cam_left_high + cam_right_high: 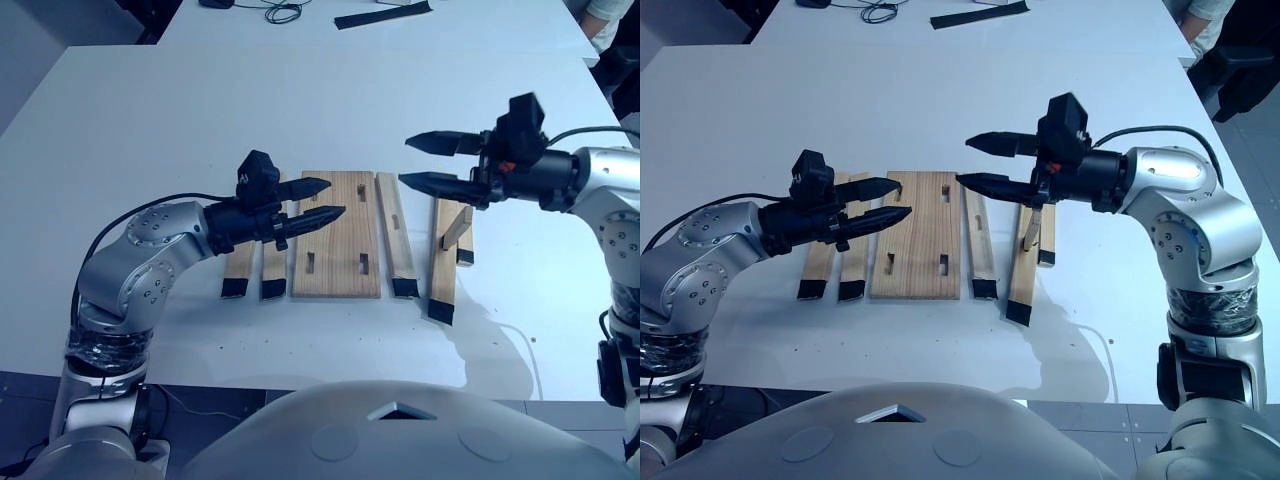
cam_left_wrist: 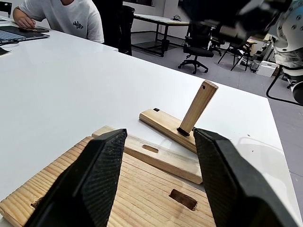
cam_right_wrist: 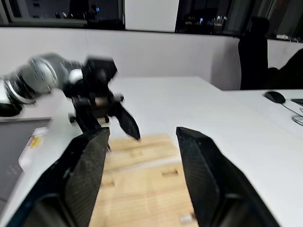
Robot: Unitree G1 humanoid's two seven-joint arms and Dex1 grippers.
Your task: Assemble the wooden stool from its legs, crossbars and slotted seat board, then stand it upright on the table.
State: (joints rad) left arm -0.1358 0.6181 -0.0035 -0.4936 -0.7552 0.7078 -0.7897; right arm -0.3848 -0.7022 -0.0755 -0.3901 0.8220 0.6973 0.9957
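Black left jaws hang spread and empty over the seat board's (image 1: 336,235) left edge; right jaws, also spread, hover above the rightmost leg (image 1: 441,280) and its tilted crossbar (image 1: 458,228). Board lies flat on the desk (image 1: 150,120), two legs (image 1: 238,272) at its left.

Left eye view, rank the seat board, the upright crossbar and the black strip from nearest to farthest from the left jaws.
1. Seat board, right beneath them, centre.
2. Upright crossbar, standing in a leg on the right.
3. Black strip, far back, past everything else.
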